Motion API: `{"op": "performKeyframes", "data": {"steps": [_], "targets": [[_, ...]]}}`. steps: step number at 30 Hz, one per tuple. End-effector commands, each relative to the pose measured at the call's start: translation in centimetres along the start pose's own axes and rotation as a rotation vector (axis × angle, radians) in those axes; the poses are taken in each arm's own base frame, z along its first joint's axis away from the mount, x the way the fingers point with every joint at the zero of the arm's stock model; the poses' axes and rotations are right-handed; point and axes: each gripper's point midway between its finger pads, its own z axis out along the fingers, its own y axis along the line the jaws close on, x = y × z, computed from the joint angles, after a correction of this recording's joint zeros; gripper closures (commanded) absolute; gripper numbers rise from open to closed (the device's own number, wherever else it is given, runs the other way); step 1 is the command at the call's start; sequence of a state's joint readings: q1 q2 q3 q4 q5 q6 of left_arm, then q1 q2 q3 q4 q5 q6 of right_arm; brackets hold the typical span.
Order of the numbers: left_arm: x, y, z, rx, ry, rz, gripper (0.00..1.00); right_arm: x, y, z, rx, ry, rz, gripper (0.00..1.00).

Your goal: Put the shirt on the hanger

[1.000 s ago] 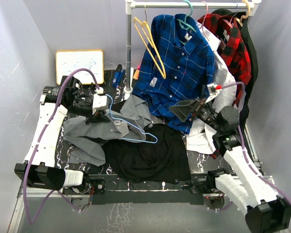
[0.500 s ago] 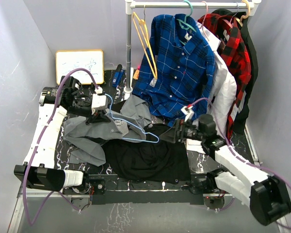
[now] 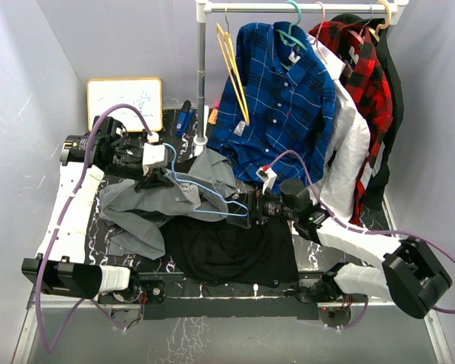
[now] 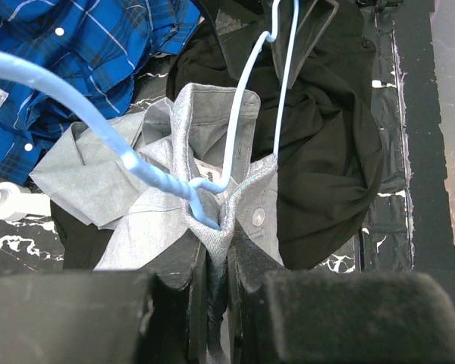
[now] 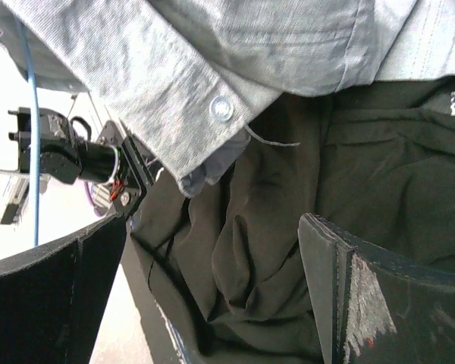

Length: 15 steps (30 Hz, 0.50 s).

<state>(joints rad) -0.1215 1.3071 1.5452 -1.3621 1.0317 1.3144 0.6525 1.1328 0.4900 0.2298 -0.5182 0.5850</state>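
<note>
The shirt point(image 3: 140, 203) lies crumpled on the left middle of the table point(image 4: 15, 231), and its right edge rests over the black cloth point(image 3: 227, 250). The left gripper point(image 3: 155, 179) has its jaws pressed together on the collar fabric, with the twisted neck of the hanger point(image 4: 165, 183) just beside the pinch. In the left wrist view the thin wire passes through the collar opening and runs out over the black cloth, so the threading seems begun but not finished. One hanger arm is already inside the shirt; only the right arm is still out. The right gripper point(image 3: 246, 212) is at the shirt's right edge with its jaws apart and holds nothing. What is left, probably, is to get the right end of the hanger into the other shoulder.
</note>
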Motion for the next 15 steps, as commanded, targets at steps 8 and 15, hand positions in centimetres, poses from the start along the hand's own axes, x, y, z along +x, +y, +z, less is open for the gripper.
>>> {"op": "performKeyframes", "data": {"steps": [8,15], "targets": [[-1.9,-0.3,-0.1,0.004,-0.074,0.027,1.00,-5.3,2.4,2.6,-0.117,-0.173,-0.043,0.05],[-1.7,-0.4,0.0,0.010,-0.074,0.019,1.00,-5.7,2.4,4.4,-0.120,-0.172,-0.034,0.23]]}}
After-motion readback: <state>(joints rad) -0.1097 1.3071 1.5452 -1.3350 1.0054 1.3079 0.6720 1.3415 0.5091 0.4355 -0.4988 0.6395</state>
